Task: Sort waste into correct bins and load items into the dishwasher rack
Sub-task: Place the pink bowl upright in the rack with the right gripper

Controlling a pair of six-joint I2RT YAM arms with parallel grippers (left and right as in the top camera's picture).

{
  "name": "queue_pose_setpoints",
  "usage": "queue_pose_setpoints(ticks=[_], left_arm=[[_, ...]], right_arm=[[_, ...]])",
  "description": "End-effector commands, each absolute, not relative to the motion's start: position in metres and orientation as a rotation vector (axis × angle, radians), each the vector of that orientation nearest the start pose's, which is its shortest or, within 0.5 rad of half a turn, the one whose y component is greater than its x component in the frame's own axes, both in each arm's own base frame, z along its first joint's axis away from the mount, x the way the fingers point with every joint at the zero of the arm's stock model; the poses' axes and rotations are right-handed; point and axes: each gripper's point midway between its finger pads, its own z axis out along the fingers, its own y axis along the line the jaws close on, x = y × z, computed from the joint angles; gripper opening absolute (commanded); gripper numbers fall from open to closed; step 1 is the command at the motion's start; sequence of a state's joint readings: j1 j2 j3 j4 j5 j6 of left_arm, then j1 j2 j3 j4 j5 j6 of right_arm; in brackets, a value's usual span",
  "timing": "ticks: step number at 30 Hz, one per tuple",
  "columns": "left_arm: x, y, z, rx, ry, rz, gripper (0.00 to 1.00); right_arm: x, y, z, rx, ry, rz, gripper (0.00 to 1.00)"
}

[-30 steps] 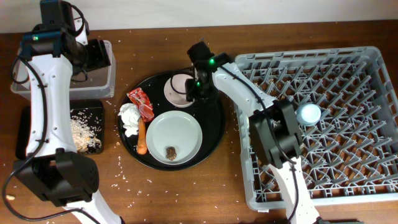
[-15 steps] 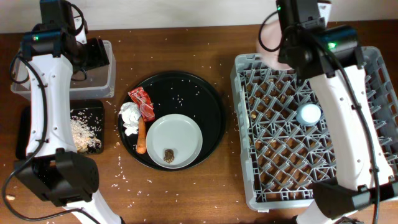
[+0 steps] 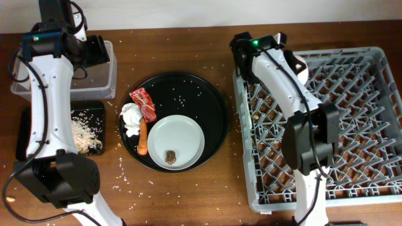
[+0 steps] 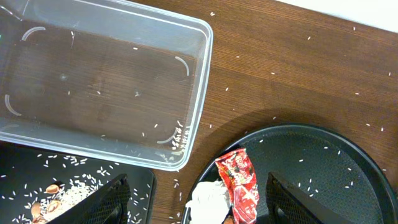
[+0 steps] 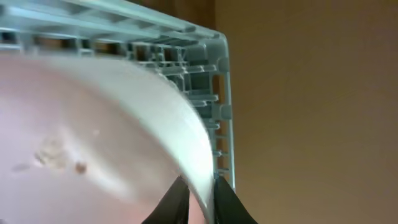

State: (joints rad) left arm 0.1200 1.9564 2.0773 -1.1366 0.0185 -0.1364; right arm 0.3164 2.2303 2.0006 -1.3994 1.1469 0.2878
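Rice grains [image 3: 129, 171] are strewn over the brown wooden table [image 3: 188, 194]. The bowl [image 5: 93, 137] is pinched at its rim by the right gripper [image 5: 198, 190]; the left gripper [image 4: 196, 190] is spread wide.

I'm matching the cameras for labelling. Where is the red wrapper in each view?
Overhead: wrapper left of centre, on the round tray's left edge.
Left wrist: wrapper at bottom centre, again on the tray's left edge.
Right wrist: not in it; only the bowl and rack show.
Shared landmark: the tissue, just lower left of the wrapper in both views.
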Motion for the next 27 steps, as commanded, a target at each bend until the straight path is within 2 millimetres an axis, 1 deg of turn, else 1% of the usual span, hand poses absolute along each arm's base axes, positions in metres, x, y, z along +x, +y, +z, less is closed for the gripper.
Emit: queue_pose_setpoints(ticks=[1, 4, 5, 7, 8, 9, 10, 12, 13, 14, 15, 16, 17, 18, 19, 20, 21, 22, 23, 24, 25, 26, 27], left_arm=[[0.483, 0.058, 0.235, -0.338, 2.569, -0.021, 0.69], [0.484, 0.058, 0.235, -0.337, 2.568, -0.022, 0.70], [0.484, 0.058, 0.235, -0.338, 2.568, -0.021, 0.70], [0.484, 0.058, 0.235, -0.337, 2.568, -0.022, 0.70], [0.484, 0.058, 0.235, -0.337, 2.568, -0.022, 0.70], [0.484, 0.058, 0.235, -0.337, 2.568, -0.022, 0.70], [0.483, 0.058, 0.235, -0.337, 2.568, -0.021, 0.70], [0.483, 0.058, 0.235, -0.337, 2.568, -0.022, 0.70], [0.483, 0.058, 0.235, -0.337, 2.569, -0.021, 0.75], [0.483, 0.058, 0.234, -0.337, 2.573, -0.021, 0.77], [0.480, 0.057, 0.233, -0.338, 2.585, -0.022, 0.80], [0.472, 0.042, 0.229, -0.206, 2.637, -0.104, 0.80], [0.461, 0.024, 0.224, -0.113, 2.687, -0.200, 0.79], [0.445, 0.010, 0.218, -0.050, 2.756, -0.238, 0.79], [0.432, -0.001, 0.213, 0.022, 2.815, -0.245, 0.79], [0.419, -0.013, 0.210, 0.097, 2.865, -0.255, 0.79], [0.414, -0.021, 0.208, 0.144, 2.884, -0.265, 0.79], [0.407, -0.047, 0.204, 0.304, 2.898, -0.278, 0.79], [0.400, -0.075, 0.198, 0.451, 2.898, -0.298, 0.78], [0.389, -0.107, 0.186, 0.589, 2.907, -0.316, 0.78], [0.376, -0.136, 0.169, 0.706, 2.922, -0.327, 0.75], [0.365, -0.157, 0.152, 0.792, 2.931, -0.333, 0.72], [0.351, -0.174, 0.127, 0.859, 2.954, -0.306, 0.66]], right_arm=[[0.454, 0.012, 0.167, -0.142, 2.435, -1.473, 0.20], [0.447, 0.025, 0.147, -0.149, 2.564, -1.328, 0.37], [0.441, 0.031, 0.143, -0.180, 2.603, -1.306, 0.50], [0.433, 0.038, 0.145, -0.246, 2.617, -1.335, 0.82], [0.428, 0.042, 0.147, -0.282, 2.622, -1.348, 0.95], [0.425, 0.046, 0.150, -0.294, 2.619, -1.348, 0.99], [0.425, 0.049, 0.159, -0.268, 2.604, -1.326, 0.99], [0.431, 0.054, 0.183, -0.209, 2.584, -1.242, 0.99], [0.434, 0.058, 0.198, -0.177, 2.578, -1.183, 0.99], [0.436, 0.066, 0.215, -0.135, 2.585, -1.072, 0.99], [0.436, 0.081, 0.228, -0.106, 2.626, -0.888, 0.99], [0.435, 0.106, 0.231, -0.237, 2.700, -0.672, 0.99], [0.428, 0.136, 0.223, -0.347, 2.777, -0.412, 0.99], [0.419, 0.164, 0.214, -0.438, 2.836, -0.185, 0.99], [0.407, 0.197, 0.204, -0.504, 2.891, 0.080, 0.99], [0.401, 0.205, 0.199, -0.527, 2.910, 0.129, 0.98], [0.401, 0.204, 0.195, -0.529, 2.918, 0.118, 0.95], [0.409, 0.198, 0.196, -0.482, 2.907, 0.122, 0.90], [0.419, 0.185, 0.199, -0.383, 2.898, 0.125, 0.90], [0.434, 0.155, 0.205, -0.227, 2.891, 0.128, 0.90], [0.442, 0.133, 0.209, -0.134, 2.888, 0.156, 0.90], [0.446, 0.116, 0.211, -0.068, 2.889, 0.193, 0.90], [0.449, 0.099, 0.211, -0.001, 2.898, 0.240, 0.90]])
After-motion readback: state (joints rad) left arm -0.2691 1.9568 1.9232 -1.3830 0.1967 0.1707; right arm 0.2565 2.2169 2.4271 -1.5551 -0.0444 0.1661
